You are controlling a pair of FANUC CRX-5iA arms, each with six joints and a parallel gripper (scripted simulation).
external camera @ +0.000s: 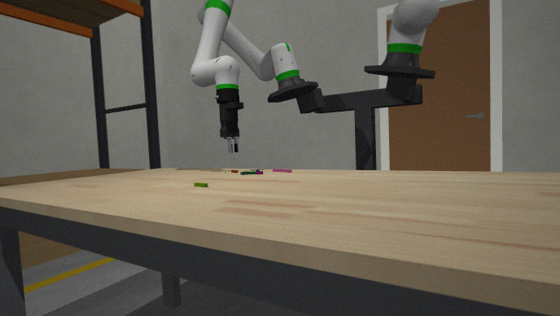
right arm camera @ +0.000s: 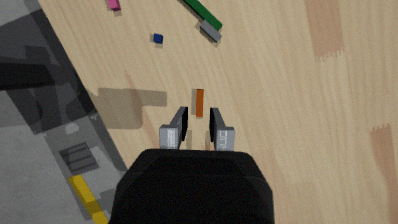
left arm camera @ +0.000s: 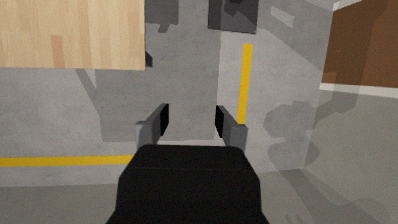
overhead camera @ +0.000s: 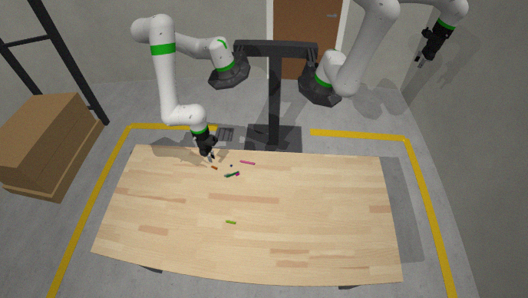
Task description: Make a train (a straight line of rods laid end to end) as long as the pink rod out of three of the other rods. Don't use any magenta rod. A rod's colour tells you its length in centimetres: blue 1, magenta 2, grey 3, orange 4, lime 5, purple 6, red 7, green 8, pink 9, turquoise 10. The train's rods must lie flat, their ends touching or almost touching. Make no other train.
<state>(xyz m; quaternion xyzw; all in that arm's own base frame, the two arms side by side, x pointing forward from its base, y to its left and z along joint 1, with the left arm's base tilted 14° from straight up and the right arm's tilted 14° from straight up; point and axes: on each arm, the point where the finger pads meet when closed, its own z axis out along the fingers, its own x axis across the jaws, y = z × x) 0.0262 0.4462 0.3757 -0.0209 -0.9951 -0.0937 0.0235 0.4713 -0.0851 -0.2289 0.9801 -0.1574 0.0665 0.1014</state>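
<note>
My right gripper (overhead camera: 211, 157) (external camera: 233, 150) (right arm camera: 198, 117) is open and empty, above the table near the orange rod (overhead camera: 214, 167) (external camera: 234, 171) (right arm camera: 199, 103), which lies flat. My left gripper (overhead camera: 420, 62) (left arm camera: 192, 114) is open and empty, high beyond the table. The blue rod (overhead camera: 231, 165) (right arm camera: 158, 38) lies between the orange rod and the pink rod (overhead camera: 247, 162) (external camera: 282, 170) (right arm camera: 114, 4). The grey rod (right arm camera: 210, 31) lies against or very near one end of the green rod (overhead camera: 232, 174) (right arm camera: 202, 12). The lime rod (overhead camera: 230, 222) (external camera: 201, 185) lies apart, nearer the front.
A magenta rod (overhead camera: 237, 174) (external camera: 260, 173) lies by the green rod's other end. The rods lie on a wooden table (overhead camera: 326, 215) (external camera: 366, 212); its back edge is close behind the pink and orange rods. Boxes (overhead camera: 42, 134) stand on the floor beside the table.
</note>
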